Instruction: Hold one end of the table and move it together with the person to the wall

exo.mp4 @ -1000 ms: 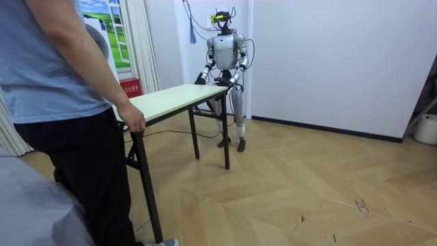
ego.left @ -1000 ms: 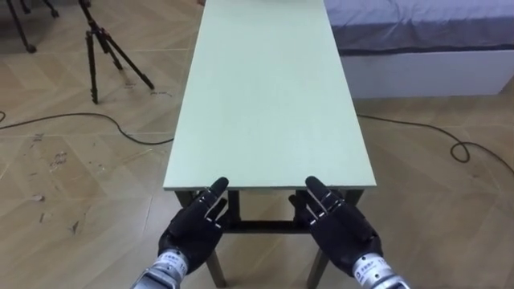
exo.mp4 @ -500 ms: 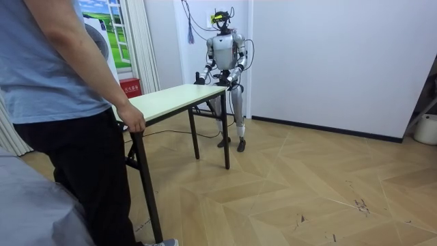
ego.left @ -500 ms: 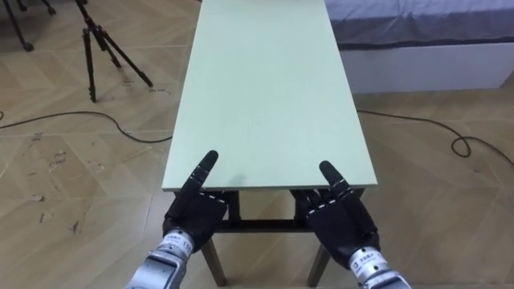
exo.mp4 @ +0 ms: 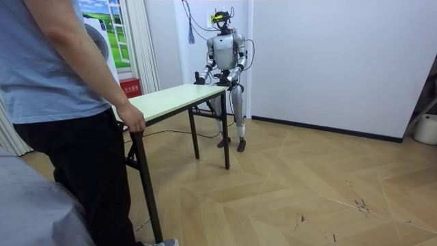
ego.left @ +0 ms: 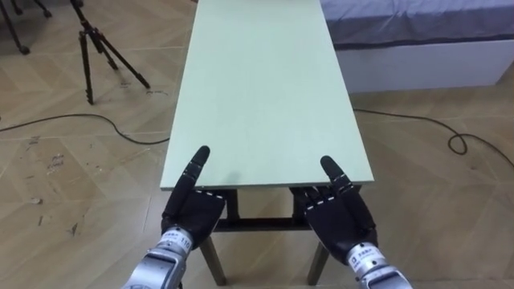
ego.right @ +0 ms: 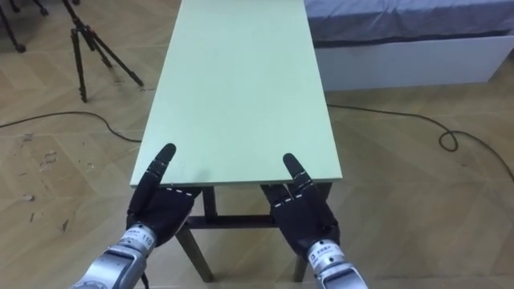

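Pale-green rectangular tabletop [ego.left: 265, 88] runs lengthwise away from left hand [ego.left: 193, 215] and right hand [ego.left: 341, 218], both at its near edge; both hands are open.

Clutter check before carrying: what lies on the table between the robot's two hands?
Nothing: in the left eye view, the table top is bare between left hand and right hand.

Ahead of the black left hand [ego.left: 193, 215] and right hand [ego.left: 341, 221], the table [ego.left: 265, 88] was pale green, the floor [ego.left: 72, 160] brown herringbone.
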Robot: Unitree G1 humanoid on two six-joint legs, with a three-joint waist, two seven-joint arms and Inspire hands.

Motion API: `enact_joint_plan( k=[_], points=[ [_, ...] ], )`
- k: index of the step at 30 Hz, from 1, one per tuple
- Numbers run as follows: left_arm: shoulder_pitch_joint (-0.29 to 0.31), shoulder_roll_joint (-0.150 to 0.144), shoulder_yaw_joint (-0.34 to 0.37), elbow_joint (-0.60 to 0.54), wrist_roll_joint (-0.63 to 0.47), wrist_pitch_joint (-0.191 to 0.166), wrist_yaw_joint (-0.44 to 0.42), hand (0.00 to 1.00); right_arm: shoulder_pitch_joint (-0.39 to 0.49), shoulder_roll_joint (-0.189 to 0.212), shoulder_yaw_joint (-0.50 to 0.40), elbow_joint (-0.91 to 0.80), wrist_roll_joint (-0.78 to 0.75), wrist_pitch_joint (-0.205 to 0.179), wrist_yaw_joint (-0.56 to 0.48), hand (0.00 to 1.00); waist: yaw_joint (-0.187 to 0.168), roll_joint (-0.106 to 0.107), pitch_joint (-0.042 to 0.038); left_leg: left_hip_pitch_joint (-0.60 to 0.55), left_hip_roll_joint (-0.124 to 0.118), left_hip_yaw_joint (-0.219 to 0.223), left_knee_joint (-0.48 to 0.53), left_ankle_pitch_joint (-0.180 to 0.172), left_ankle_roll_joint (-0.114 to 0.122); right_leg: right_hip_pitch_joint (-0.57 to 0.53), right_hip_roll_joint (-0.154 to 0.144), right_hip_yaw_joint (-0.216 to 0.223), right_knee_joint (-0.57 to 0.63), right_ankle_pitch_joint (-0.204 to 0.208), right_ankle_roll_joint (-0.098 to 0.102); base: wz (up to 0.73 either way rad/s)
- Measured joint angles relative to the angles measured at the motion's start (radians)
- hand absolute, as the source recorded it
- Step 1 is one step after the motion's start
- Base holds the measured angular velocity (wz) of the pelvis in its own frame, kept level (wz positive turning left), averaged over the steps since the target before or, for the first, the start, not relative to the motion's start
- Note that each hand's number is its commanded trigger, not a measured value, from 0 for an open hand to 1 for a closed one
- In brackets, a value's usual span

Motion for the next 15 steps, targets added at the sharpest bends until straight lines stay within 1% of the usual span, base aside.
enact_joint_plan(
  k=[3,7,11,14,15],
  points=[
    [0.0,-0.005,0.0,-0.008,0.002,-0.004,0.012,0.0,-0.001,0.015,-0.001,-0.007,0.0,-0.015,-0.018,0.0,0.005,0.0,0.0,0.0,0.0,0.003,0.0,0.0,0.0,-0.001,0.0,0.003,-0.001,0.0,0.0,-0.01],
    [0.0,-0.006,0.0,-0.009,0.003,-0.006,0.013,0.0,-0.001,0.02,-0.001,-0.03,0.0,-0.026,-0.059,0.0,0.008,0.0,0.0,0.0,0.0,0.012,0.0,0.0,0.0,-0.002,0.0,0.006,0.0,0.0,0.0,-0.02],
    [0.0,-0.007,0.0,-0.008,0.005,-0.007,0.014,0.0,-0.001,0.028,-0.001,-0.033,0.0,-0.039,-0.074,0.0,0.01,0.0,0.0002,0.002,0.001,0.012,0.0,0.0,0.0,-0.002,0.0,0.007,0.001,0.001,-0.001,0.0],
    [0.0,-0.007,0.0,-0.008,0.039,-0.011,0.014,0.0,-0.006,0.038,-0.001,-0.033,0.0,-0.05,-0.086,0.0,0.009,0.002,0.0012,0.0,0.001,0.013,0.0,0.0,0.0,-0.003,0.0,0.006,0.0,0.001,-0.001,0.0],
    [0.0,-0.007,0.0,-0.008,0.052,-0.013,0.014,0.0,-0.011,0.043,-0.002,-0.033,0.0,-0.059,-0.096,0.0,0.008,0.002,0.0015,0.0,0.001,0.014,0.0,0.0,0.0,-0.003,0.0,0.006,-0.001,0.001,-0.001,0.0]
  ],
)
